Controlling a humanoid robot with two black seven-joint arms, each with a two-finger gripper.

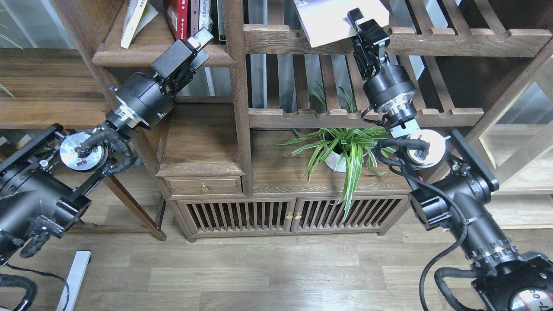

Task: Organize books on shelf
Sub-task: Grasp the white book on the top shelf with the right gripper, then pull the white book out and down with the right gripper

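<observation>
A white book (330, 19) lies tilted on the slatted rack at the top centre. My right gripper (362, 26) is shut on its lower right corner. The dark-brown shelf (147, 55) with a moulded front edge is at the top left. A dark red book (178, 15) stands upright on it with other spines beside it. A pale yellowish book (133, 20) with black characters leans at the shelf's left. My left gripper (199, 47) is open at the shelf's front edge, just below the upright books, holding nothing.
The upright post (236, 86) of the bookcase stands between the two grippers. A potted spider plant (345, 149) sits on the cabinet top below my right arm. Slatted racks (453, 39) run to the right. A pale shelving unit (518, 151) is at the far right.
</observation>
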